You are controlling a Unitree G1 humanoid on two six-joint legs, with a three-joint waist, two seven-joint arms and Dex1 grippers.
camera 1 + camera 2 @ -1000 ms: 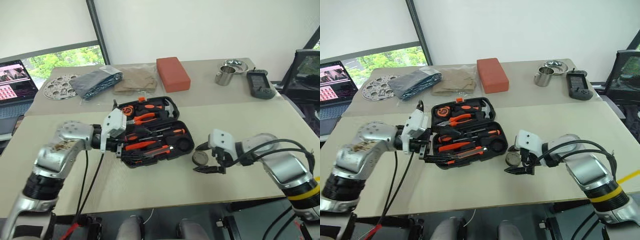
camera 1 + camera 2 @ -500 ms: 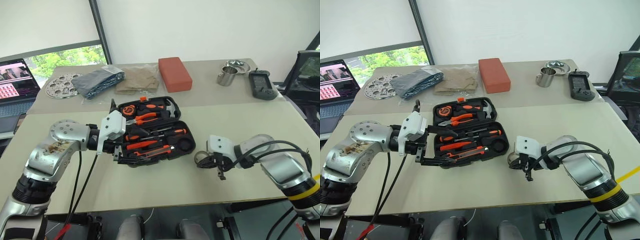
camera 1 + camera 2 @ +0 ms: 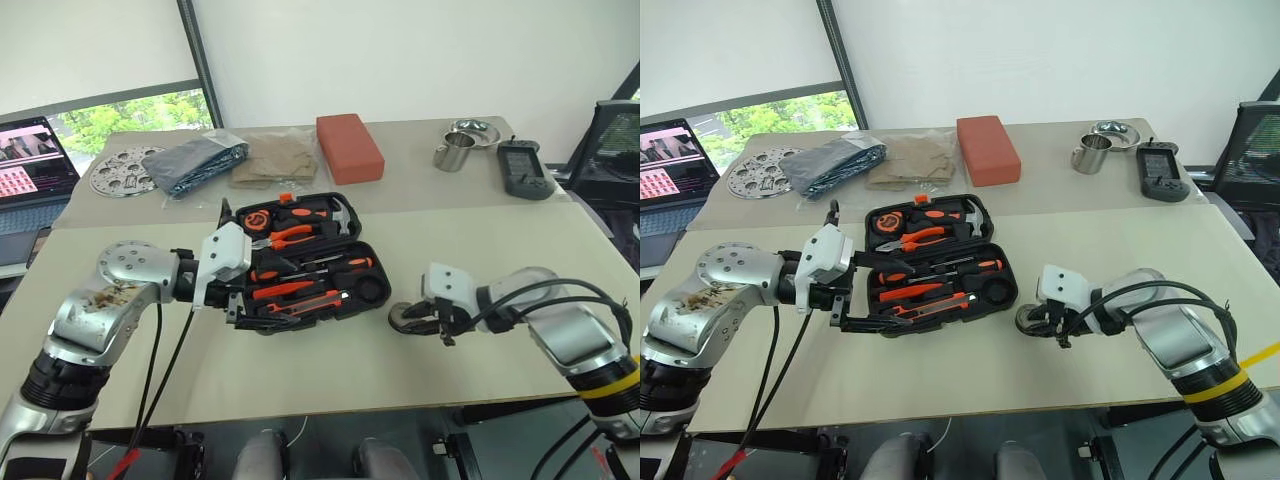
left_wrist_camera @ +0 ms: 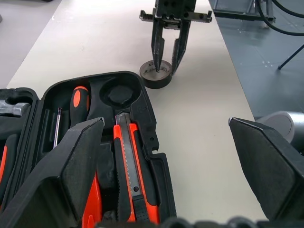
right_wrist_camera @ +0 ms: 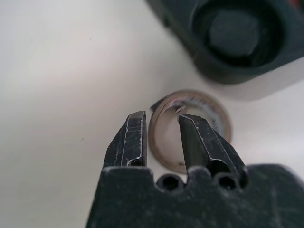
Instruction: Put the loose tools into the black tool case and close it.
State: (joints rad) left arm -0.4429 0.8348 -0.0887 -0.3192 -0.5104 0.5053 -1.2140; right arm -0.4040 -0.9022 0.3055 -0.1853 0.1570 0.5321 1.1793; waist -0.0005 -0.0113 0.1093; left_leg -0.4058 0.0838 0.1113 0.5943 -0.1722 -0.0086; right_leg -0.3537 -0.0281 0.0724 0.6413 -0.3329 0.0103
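We see the black tool case (image 3: 300,268) lying open at the centre of the frame on the pale surface (image 3: 330,370), lid half toward the top and tray half toward the bottom. In its moulded slots sit the utility knife (image 4: 130,178) along the lower edge, black-shafted screwdrivers with orange-black handles (image 3: 330,265) above it, and pliers (image 3: 285,235) with a tape measure (image 3: 256,218) in the lid half. A round recess (image 4: 115,93) at the tray's right corner holds nothing.

Our left gripper (image 3: 845,298) sits at the case's left edge in the centre-left of the frame, its fingers (image 4: 71,166) spread wide: one over the tray, the other over bare surface beyond the case edge, gripping nothing.

The small dark grey tape roll (image 3: 408,318) lies flat on the surface just right of the case, close to the round recess but outside it. Our right gripper (image 3: 425,322) is at the roll in the centre-right of the frame. In the right wrist view its fingers (image 5: 130,137) stand narrowly apart, straddling the roll's wall, one inside the ring and one outside. We cannot tell whether they press the wall or merely bracket it.

Across the top of the frame, on a second surface, lie a red-orange block (image 3: 348,146), a metal cup (image 3: 452,154) and a black handheld device (image 3: 524,168).
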